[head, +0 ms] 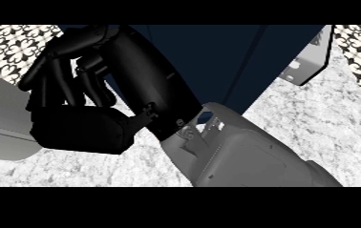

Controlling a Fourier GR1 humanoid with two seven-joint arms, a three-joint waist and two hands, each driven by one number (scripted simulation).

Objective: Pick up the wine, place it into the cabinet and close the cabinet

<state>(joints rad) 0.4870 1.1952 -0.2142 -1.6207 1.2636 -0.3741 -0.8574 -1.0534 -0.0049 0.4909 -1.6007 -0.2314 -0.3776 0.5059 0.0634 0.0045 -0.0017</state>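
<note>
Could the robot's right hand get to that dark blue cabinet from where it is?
Probably yes: the black right hand shows directly in front of the dark blue cabinet, with nothing visible between them.

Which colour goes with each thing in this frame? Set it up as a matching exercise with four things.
Things:
1. cabinet
2. counter
3. right hand
4. forearm

Colours:
a. black
b. plain grey
c. dark blue
d. mottled white

Pairs: 1-c, 2-d, 3-a, 4-b
</note>
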